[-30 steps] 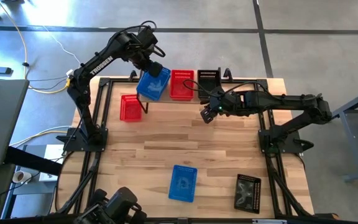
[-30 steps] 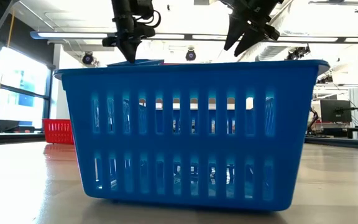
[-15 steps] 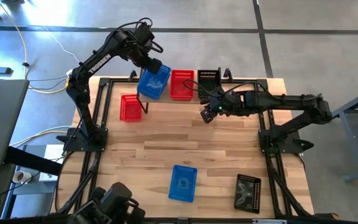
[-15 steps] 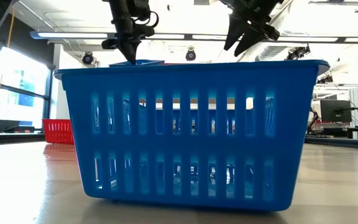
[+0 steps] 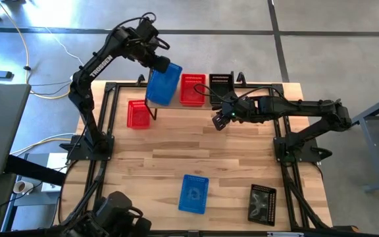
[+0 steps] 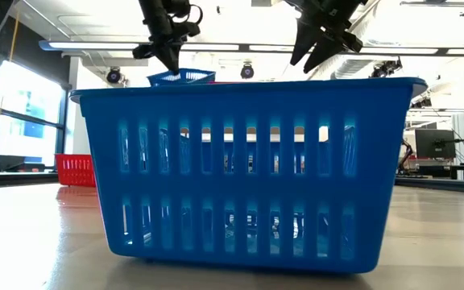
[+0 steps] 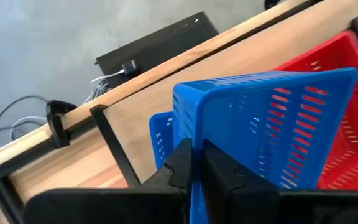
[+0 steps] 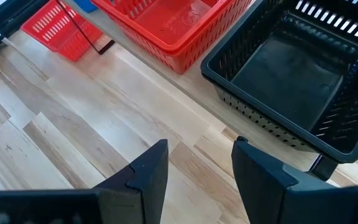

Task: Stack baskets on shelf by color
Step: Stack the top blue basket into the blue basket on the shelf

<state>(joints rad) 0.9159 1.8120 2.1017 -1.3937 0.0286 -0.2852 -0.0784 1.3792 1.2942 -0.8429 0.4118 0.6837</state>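
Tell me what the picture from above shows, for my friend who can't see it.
The left gripper holds a tilted blue basket over the shelf, beside a red basket and a black basket. The open right gripper waits nearby; more baskets sit on the table.

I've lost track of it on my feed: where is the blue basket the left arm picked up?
In the high view, the blue basket hangs tilted in the left gripper, over the shelf's left end, beside the red basket on the shelf.
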